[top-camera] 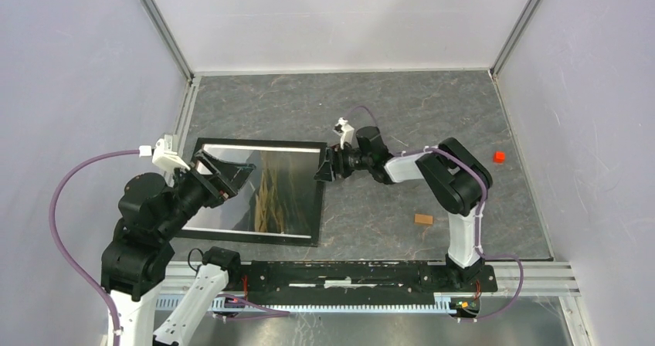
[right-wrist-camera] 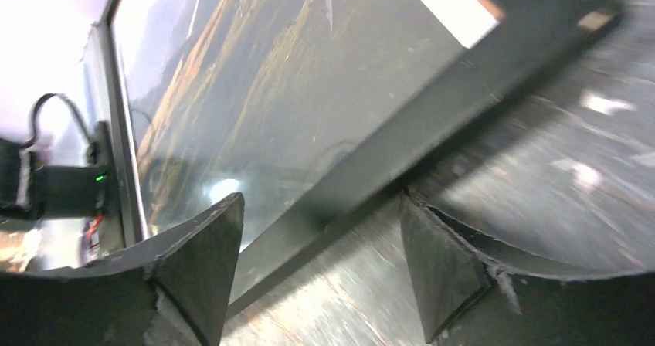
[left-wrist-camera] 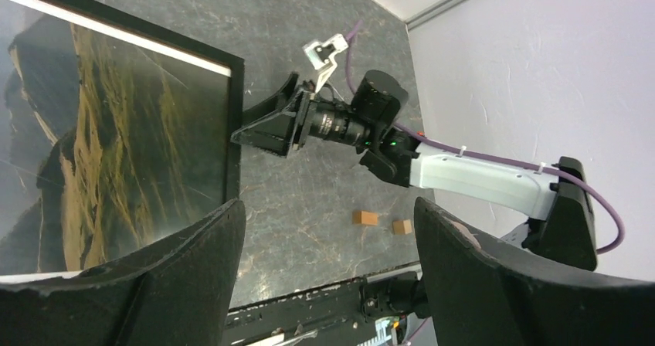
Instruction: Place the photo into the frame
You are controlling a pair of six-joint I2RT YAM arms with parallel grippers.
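The frame [top-camera: 320, 201] lies flat on the table with its black rim up, left of centre. The photo [top-camera: 279, 188], dark with golden-green streaks and white margins, lies inside the rim. My left gripper [top-camera: 230, 176] hovers over the frame's left half and hides part of it. It is open, and in the left wrist view [left-wrist-camera: 330, 207] nothing is between its fingers. My right gripper [top-camera: 324, 166] is at the frame's right edge, open. In the right wrist view [right-wrist-camera: 320, 199] the rim [right-wrist-camera: 432, 122] runs slantwise between its spread fingers, touched by neither. The photo [right-wrist-camera: 255, 76] shines beyond.
Two small wooden blocks [left-wrist-camera: 366, 218] [left-wrist-camera: 402, 227] lie on the table right of the frame. A small red cube [top-camera: 499, 157] sits at the far right. A black rail [top-camera: 363, 273] runs along the near edge, and white walls close in the other three sides.
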